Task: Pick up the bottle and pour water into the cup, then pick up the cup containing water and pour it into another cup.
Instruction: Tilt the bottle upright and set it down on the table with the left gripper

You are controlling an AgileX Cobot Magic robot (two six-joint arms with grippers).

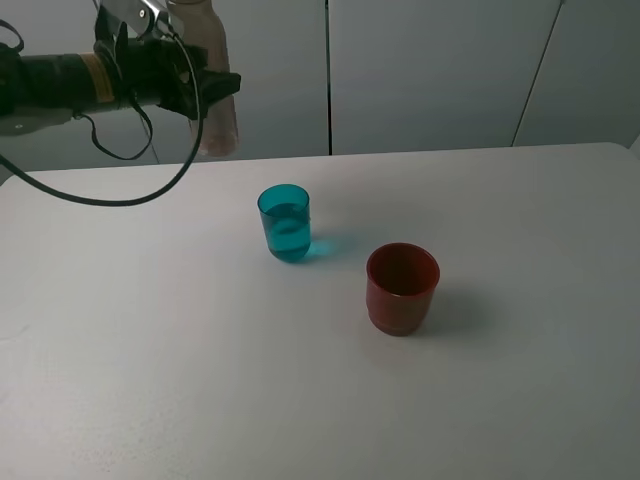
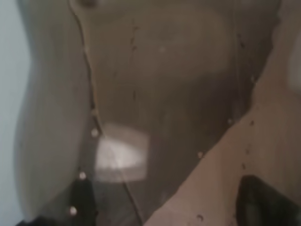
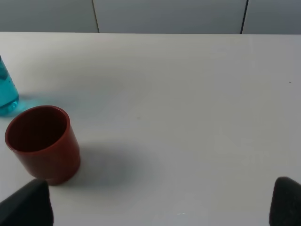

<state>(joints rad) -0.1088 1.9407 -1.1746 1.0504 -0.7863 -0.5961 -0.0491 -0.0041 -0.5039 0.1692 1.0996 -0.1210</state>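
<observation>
the left gripper hugs the bottle tight, high up behind the cup, and i think it should set it down gently, well away from the cup.

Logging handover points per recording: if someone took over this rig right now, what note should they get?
Left gripper: shut on the bottle, holding it roughly upright, clear of the table, at the back left.
Right gripper: open, empty, with the red cup close in front of it.
Teal cup: upright mid-table and appears to hold water. The red cup stands apart to its right, nearer the front, and looks empty.
Done: bottle-to-teal-cup pour, apparently.
Left: put the bottle down, pick up the teal cup, pour it into the red cup.
</observation>
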